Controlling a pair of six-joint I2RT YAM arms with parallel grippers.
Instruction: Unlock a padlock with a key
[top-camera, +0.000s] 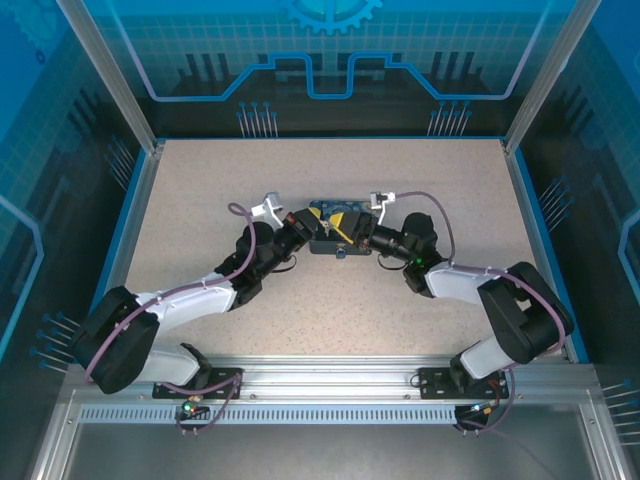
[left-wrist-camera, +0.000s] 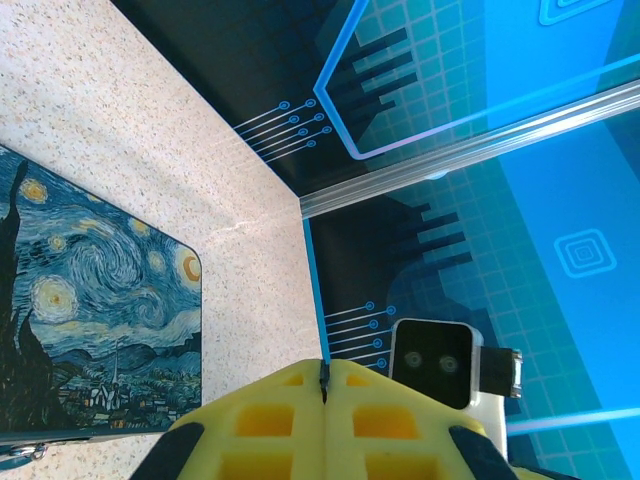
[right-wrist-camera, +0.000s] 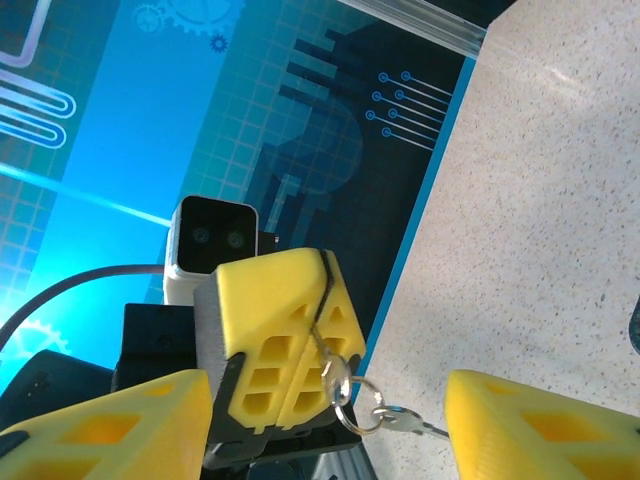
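Note:
My left gripper (top-camera: 308, 222) is shut on a small silver key (right-wrist-camera: 341, 372). In the right wrist view its yellow fingers (right-wrist-camera: 280, 330) pinch the key's blade. A key ring (right-wrist-camera: 366, 401) and a second key (right-wrist-camera: 405, 421) hang below it. My right gripper (right-wrist-camera: 328, 388) stands open, with its two yellow fingers on either side of the left gripper and apart from the keys. Both grippers meet above a tin box printed with a swirly painting (top-camera: 335, 228). A tiny dark padlock (top-camera: 340, 252) lies at the tin's near edge. In the left wrist view my left gripper (left-wrist-camera: 325, 378) shows a thin dark sliver between its closed tips.
The tin (left-wrist-camera: 90, 320) lies mid-table on the speckled tabletop (top-camera: 300, 300). Blue-edged walls and metal posts (top-camera: 110, 80) enclose the table on the left, right and far sides. The arms' bases sit on the rail (top-camera: 330, 378) at the near edge.

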